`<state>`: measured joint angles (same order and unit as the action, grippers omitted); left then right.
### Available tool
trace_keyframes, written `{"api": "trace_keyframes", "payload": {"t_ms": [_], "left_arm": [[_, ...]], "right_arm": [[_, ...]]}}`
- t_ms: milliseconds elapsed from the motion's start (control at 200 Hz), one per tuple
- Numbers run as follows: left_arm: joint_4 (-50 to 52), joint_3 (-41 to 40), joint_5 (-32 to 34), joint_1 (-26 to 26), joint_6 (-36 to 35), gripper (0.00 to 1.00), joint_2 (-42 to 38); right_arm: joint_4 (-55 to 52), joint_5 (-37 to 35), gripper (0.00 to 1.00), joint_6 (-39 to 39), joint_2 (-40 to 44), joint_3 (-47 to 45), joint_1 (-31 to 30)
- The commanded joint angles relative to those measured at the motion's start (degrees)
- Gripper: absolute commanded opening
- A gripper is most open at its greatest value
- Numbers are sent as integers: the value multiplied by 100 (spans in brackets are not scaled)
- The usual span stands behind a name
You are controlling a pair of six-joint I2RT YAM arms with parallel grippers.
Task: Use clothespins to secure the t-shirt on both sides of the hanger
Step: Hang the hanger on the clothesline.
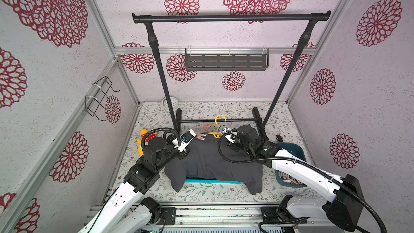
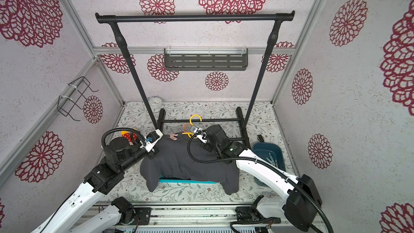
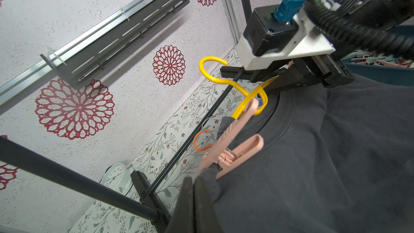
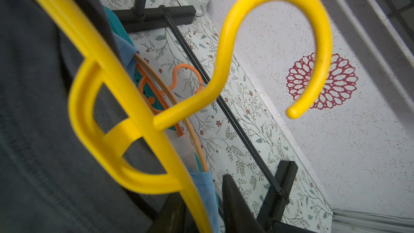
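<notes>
A dark grey t-shirt [image 1: 208,160] [image 2: 186,162] lies spread over a turquoise box on the table with a yellow hanger [image 1: 220,118] [image 2: 195,117] through its collar. One pink clothespin [image 3: 230,151] [image 1: 201,136] is clipped on the shirt's shoulder fold beside the collar. My left gripper [image 3: 193,189] is shut, its fingers pinching that fold, just below the pin. My right gripper [image 4: 201,184] is open around the hanger's [image 4: 268,19] other arm; one finger touches the yellow bar, with a gap to the other. More clothespins [image 3: 380,60] lie in a blue bin.
The black garment rack [image 1: 230,17] stands behind the shirt, its base bar close to the hanger hook. An orange hanger [image 1: 208,127] lies by the collar. The blue bin [image 2: 268,153] sits to the right, a clock [image 2: 155,103] and a yellow toy [image 1: 145,134] to the left.
</notes>
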<state>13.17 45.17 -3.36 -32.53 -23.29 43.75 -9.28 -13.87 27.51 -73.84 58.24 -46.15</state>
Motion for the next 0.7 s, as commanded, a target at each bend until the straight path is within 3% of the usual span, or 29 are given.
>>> {"api": "trace_keyframes", "payload": {"t_ms": [0, 160, 405, 510, 695], "left_arm": [[-307, 220, -23, -25, 78, 0, -98], [-256, 238, -107, -26, 58, 0, -98], [10, 363, -226, -41, 10, 0, -234], [173, 508, 9, -45, -33, 0, -284], [706, 1022, 23, -57, 359, 31, -455]], "right_arm": [[285, -81, 31, 102, 20, 197, 45], [510, -186, 28, 348, -45, 112, 84], [1330, -184, 0, 996, 352, -125, 93], [1663, -164, 0, 1509, 686, -287, 90], [1833, -142, 0, 2398, 1178, -392, 89]]}}
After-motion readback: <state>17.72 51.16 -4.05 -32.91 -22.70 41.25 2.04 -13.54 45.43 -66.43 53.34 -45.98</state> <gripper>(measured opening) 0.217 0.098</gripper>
